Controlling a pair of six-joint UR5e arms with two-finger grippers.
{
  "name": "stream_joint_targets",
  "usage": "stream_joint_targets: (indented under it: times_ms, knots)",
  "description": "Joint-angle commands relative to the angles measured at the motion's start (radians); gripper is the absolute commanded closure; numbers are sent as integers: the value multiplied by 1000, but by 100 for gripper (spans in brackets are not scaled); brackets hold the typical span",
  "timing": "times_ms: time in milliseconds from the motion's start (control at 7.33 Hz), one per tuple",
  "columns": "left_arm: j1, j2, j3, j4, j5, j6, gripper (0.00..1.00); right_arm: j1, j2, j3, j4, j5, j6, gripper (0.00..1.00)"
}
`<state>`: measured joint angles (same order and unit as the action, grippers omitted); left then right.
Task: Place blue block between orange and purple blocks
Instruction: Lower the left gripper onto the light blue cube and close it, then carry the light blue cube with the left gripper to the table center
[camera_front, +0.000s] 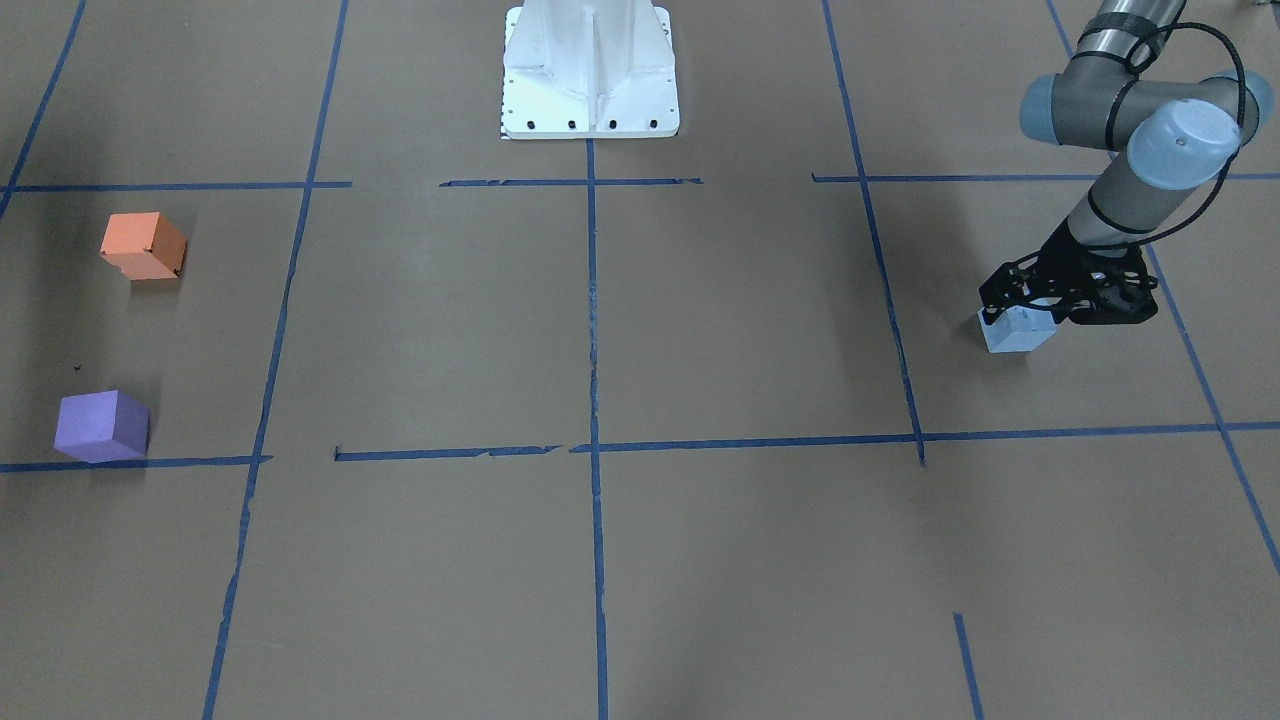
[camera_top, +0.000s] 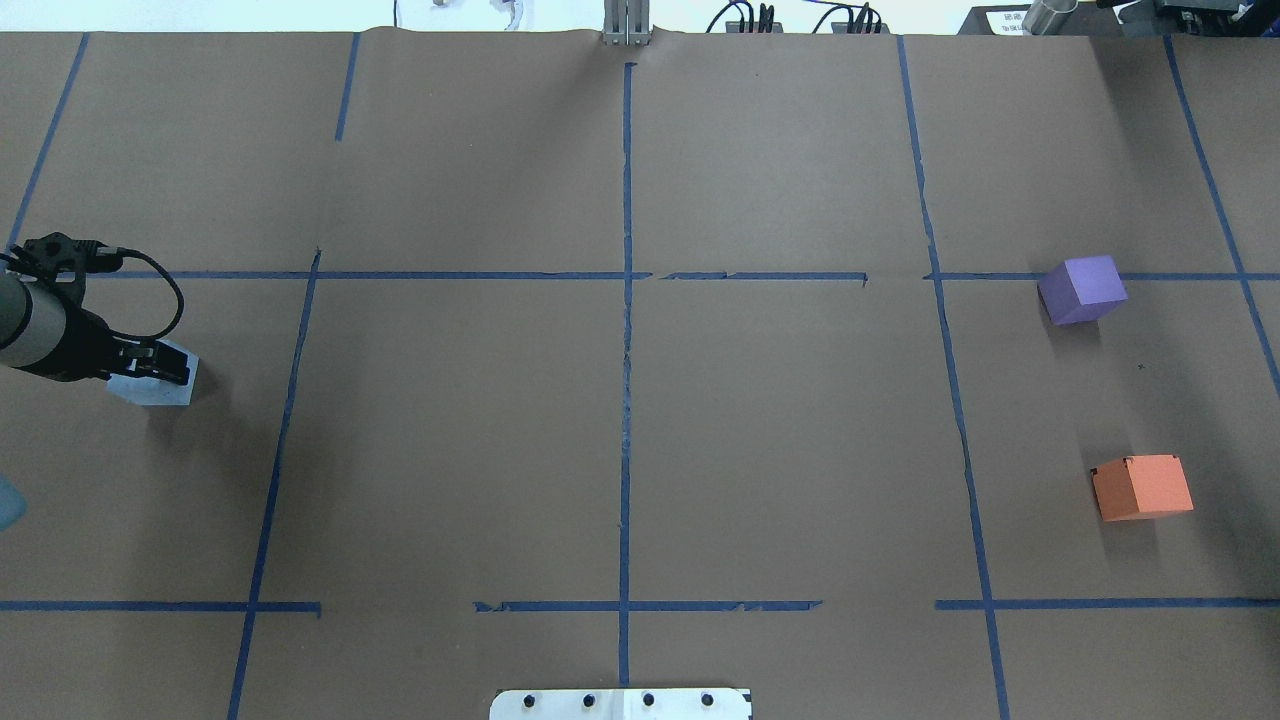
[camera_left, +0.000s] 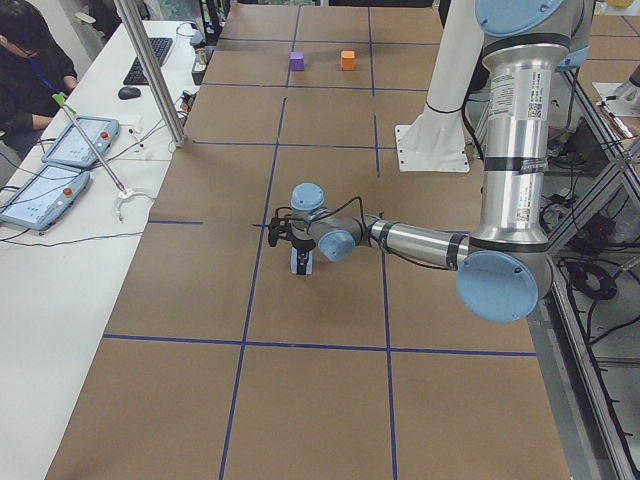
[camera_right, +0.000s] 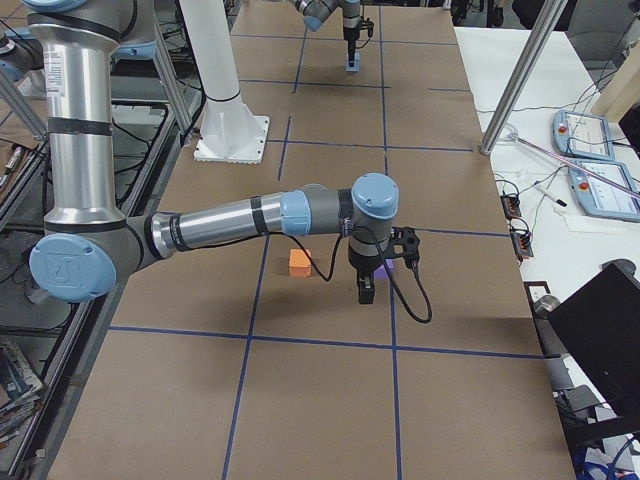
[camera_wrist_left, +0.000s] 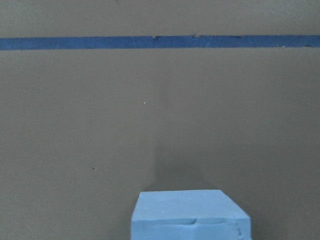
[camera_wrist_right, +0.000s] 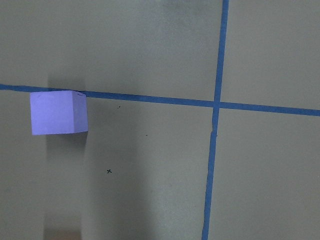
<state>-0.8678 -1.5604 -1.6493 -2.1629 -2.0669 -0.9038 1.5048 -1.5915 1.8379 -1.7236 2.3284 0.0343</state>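
The blue block (camera_front: 1015, 330) sits at the table's left end, seen also from overhead (camera_top: 155, 382) and low in the left wrist view (camera_wrist_left: 190, 215). My left gripper (camera_front: 1035, 305) is down over it, jaws on either side, still open and just starting to close. The orange block (camera_front: 143, 245) and purple block (camera_front: 102, 425) lie apart at the right end (camera_top: 1142, 487), (camera_top: 1082, 289). My right gripper (camera_right: 367, 290) hangs above them in the exterior right view only, so I cannot tell if it is open. The purple block shows in the right wrist view (camera_wrist_right: 58, 112).
The white robot base (camera_front: 590, 70) stands at the table's middle back edge. Blue tape lines (camera_top: 625, 350) divide the brown paper into squares. A side table with tablets (camera_left: 60, 160) and an operator (camera_left: 30, 70) runs along the far side.
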Motion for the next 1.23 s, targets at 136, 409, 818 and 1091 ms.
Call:
stream_joint_targets:
  times_ms: [136,409,818,1091]
  knots:
    - [-5,-6,-38,35,-12,0,77,0,-1,1,-1,0,1,0]
    - [-5,-164,-151,337,-6,-3,76,0,-1,1,-1,0,1,0]
    - [109,-531,-129,644,-4,-126,74,0,-1,1,-1,8,3,0]
    - [218,-672,-42,632,70,-257,72,0,1,1,-1,8,3,0]
